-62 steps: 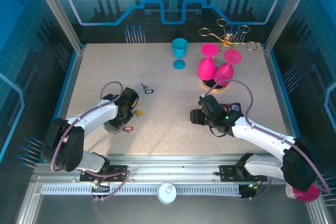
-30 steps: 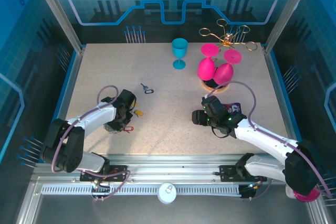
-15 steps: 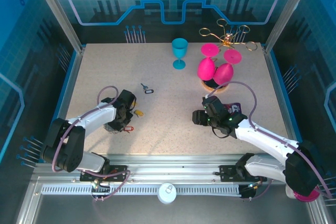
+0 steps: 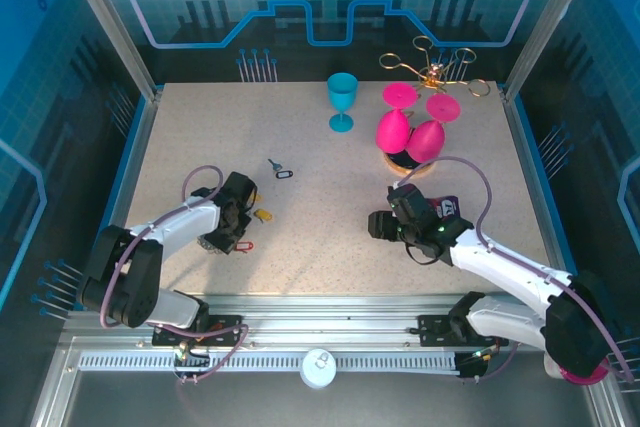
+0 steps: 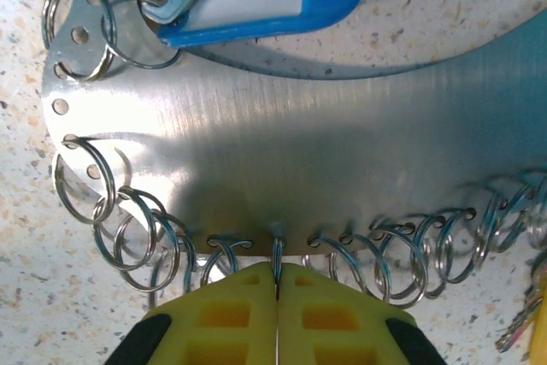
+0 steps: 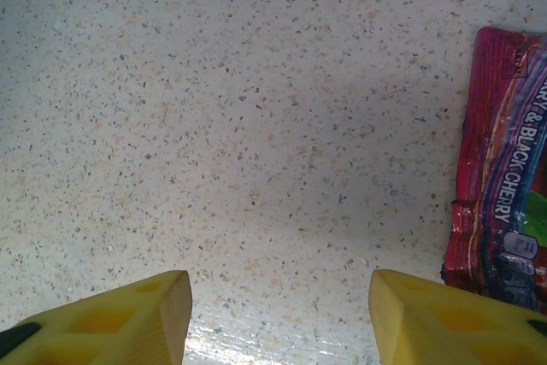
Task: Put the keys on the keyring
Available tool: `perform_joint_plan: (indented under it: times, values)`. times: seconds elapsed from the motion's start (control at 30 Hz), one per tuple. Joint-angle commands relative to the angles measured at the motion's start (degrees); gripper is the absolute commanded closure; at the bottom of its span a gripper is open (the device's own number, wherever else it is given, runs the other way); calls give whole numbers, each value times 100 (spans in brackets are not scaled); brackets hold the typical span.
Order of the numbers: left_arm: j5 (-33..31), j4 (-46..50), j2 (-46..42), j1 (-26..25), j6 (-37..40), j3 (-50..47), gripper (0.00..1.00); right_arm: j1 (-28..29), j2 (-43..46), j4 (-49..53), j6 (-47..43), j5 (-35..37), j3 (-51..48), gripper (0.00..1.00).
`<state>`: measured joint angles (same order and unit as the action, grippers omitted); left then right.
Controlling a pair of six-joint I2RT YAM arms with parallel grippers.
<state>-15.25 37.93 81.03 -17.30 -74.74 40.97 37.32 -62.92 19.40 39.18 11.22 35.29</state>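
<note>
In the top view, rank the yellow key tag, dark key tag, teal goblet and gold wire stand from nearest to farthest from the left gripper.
1. yellow key tag, just right of the left gripper.
2. dark key tag, farther back.
3. teal goblet, back centre.
4. gold wire stand, back right.

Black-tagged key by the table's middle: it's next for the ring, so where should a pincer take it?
Probably by the black tag, closing across its narrow width, from straight above: it lies flat on the table with bare surface all round, and it is broader than the tiny key beside it.
</note>
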Motion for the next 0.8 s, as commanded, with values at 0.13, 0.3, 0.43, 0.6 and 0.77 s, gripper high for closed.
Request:
perform_joint_plan:
  times: [0.13, 0.3, 0.43, 0.6, 0.77]
  values:
    - [-49, 220, -375, 43, 198, 14, 100, -99, 132, -19, -33, -128, -48, 42]
    - [138, 415, -797, -175, 411, 103, 100, -120, 104, -108, -145, -141, -75, 42]
    - [355, 554, -979, -546, 230, 90, 100, -151, 47, -193, -314, -236, -66, 43]
    - [664, 648, -1284, -902, -110, 84, 100, -156, 183, -746, -936, -775, -207, 46]
    - [795, 1078, -1760, -1001, -274, 341, 100, -35, 402, -2110, -1739, -1581, -542, 50]
